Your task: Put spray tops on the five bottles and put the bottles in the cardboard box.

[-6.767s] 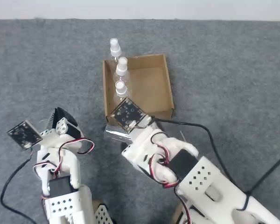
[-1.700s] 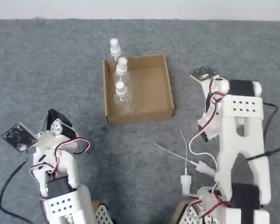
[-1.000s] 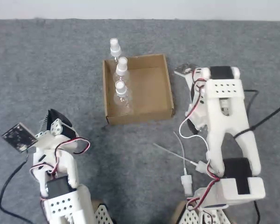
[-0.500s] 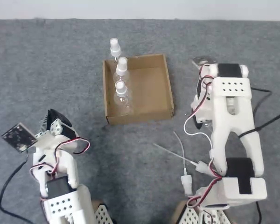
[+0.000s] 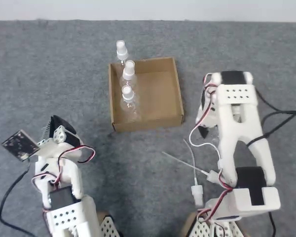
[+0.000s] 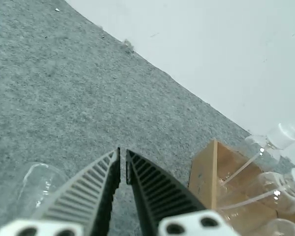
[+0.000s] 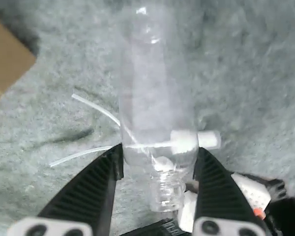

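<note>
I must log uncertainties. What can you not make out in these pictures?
High view: the right arm covers the right hand and the uncapped bottle it holds.
Left wrist view: the left hand and the edge cut off a clear bottle; its neck is hidden.
Right wrist view: the edge cuts the cardboard box.

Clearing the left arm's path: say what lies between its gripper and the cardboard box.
That stretch is bare carpet, from the left gripper to the cardboard box, as the left wrist and high views show.
</note>
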Available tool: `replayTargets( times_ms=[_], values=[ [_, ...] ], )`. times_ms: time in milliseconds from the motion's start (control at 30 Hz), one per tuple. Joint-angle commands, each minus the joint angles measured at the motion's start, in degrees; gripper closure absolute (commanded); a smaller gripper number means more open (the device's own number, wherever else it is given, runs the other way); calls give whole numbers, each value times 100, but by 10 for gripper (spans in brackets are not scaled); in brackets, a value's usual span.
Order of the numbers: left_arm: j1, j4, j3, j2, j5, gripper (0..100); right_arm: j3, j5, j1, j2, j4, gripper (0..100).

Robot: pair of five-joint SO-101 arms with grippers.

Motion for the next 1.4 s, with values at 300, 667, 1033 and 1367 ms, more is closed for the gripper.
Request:
replayTargets(
  times_ms=[300, 667, 1033, 1367],
  values=[
    [-35, -105, -75, -70, -53, 988, 738, -422, -409, -207, -1473, 682],
    [-35, -105, -75, -70, -53, 988, 721, -352, -813, -286, -1578, 636],
    [-35, -105, -75, -70, -53, 988, 642, 1398, -567, -1095, -1446, 645],
    [-35, -105, -75, -70, -53, 988, 677, 3130, -567, -1182, -2114, 983]
  ],
)
